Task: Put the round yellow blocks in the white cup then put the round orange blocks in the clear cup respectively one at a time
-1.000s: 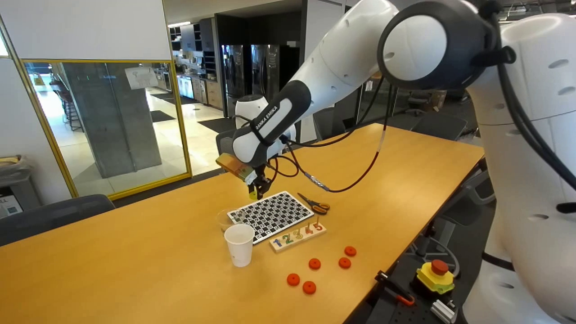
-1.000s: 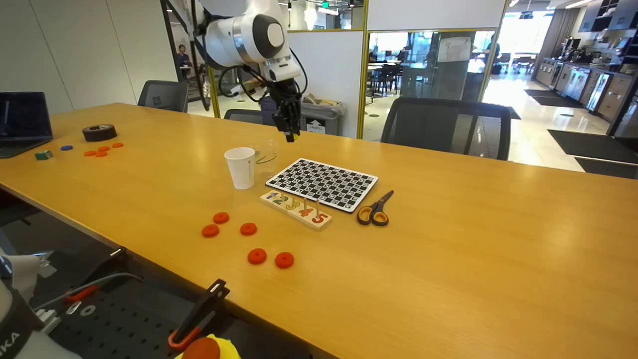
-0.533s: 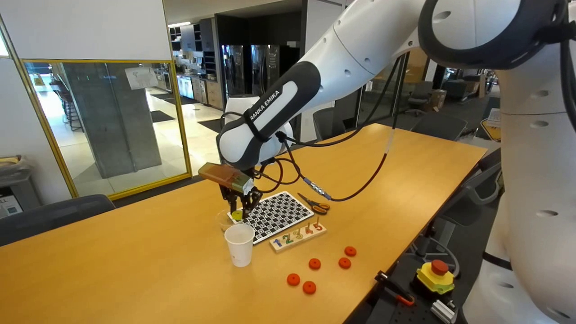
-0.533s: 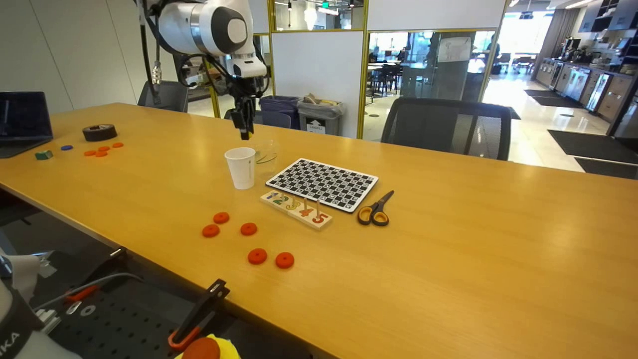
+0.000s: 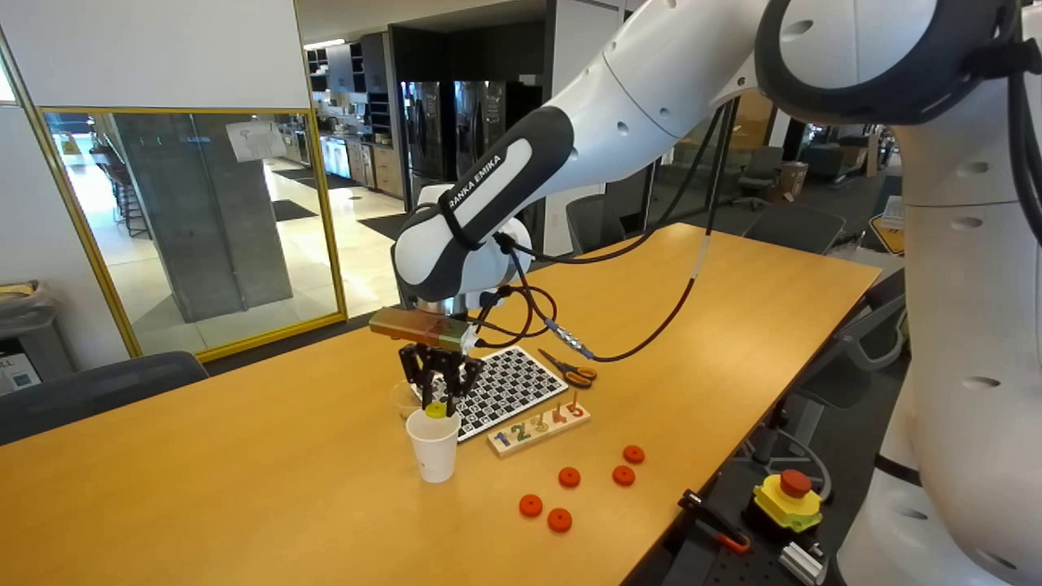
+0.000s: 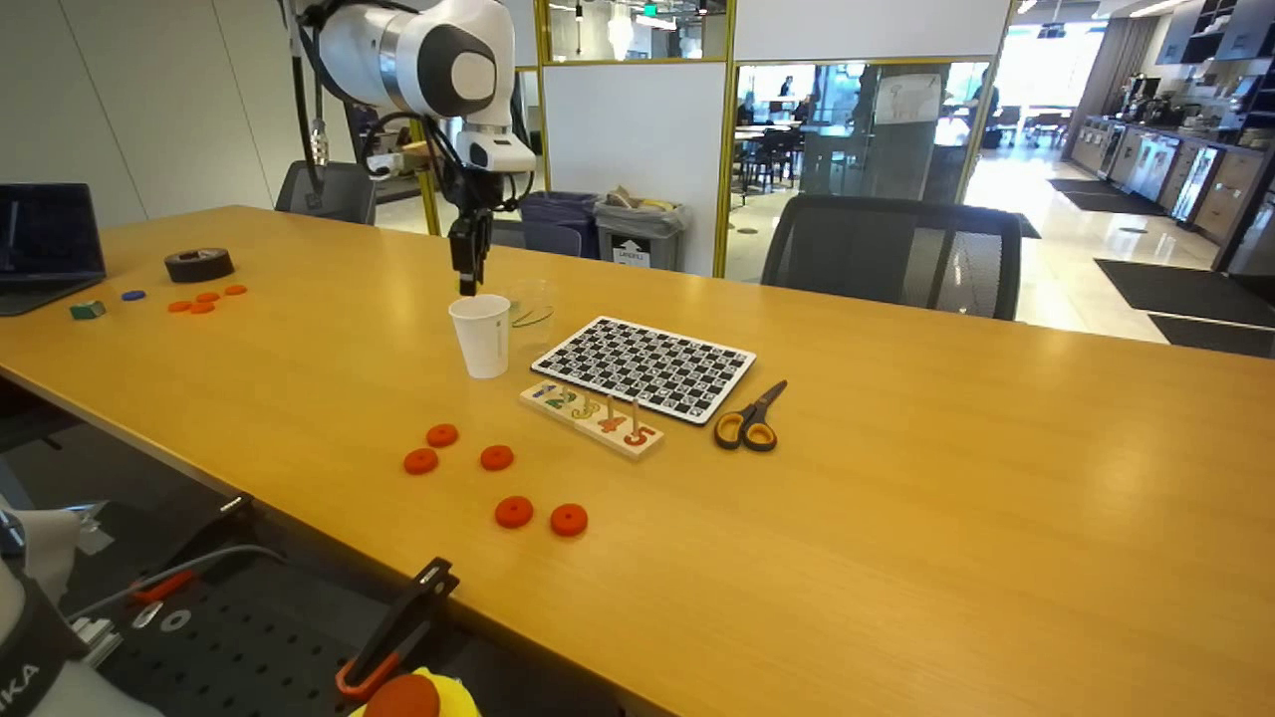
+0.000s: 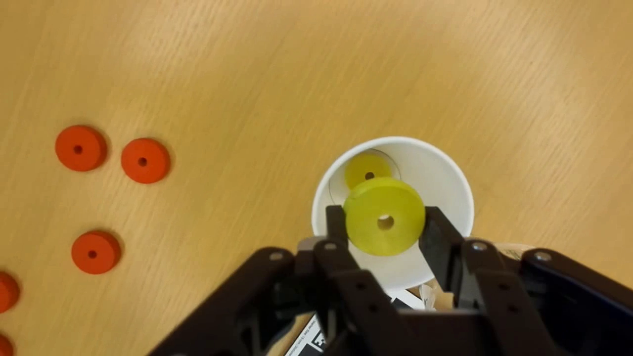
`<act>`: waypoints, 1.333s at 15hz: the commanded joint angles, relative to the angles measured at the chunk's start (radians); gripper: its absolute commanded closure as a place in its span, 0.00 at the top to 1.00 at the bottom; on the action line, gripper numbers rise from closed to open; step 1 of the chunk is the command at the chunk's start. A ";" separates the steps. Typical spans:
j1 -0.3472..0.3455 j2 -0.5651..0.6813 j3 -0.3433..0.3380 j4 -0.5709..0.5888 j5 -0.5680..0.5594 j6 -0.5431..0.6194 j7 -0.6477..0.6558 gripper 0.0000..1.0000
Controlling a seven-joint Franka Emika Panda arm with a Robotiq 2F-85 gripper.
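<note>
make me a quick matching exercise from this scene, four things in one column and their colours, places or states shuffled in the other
1. nearer yellow block, wrist view
2. partly hidden yellow block, wrist view
3. scissors
4. wooden number board

A. inside the white cup
B. showing digits 1 to 5
C. clamped in the gripper
D. black and orange

Pairs: 1-C; 2-A; 3-D; 4-B

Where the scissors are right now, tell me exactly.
In both exterior views, the scissors lie on the table just to the right of the checkered board, near the 5 end of the wooden number strip.
</note>
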 commanded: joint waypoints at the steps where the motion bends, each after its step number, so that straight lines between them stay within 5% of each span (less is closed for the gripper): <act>1: -0.016 0.010 0.006 0.022 0.031 -0.020 -0.051 0.18; 6: -0.022 0.043 0.004 0.047 0.032 -0.025 -0.063 0.18; 8: -0.021 0.051 0.003 0.054 0.031 -0.030 -0.068 0.68; 10: -0.018 0.056 0.002 0.058 0.023 -0.037 -0.076 0.71; 14: -0.010 0.033 -0.007 0.039 -0.015 -0.046 -0.107 0.99; 20: -0.017 -0.107 0.003 -0.089 -0.093 -0.143 -0.329 1.00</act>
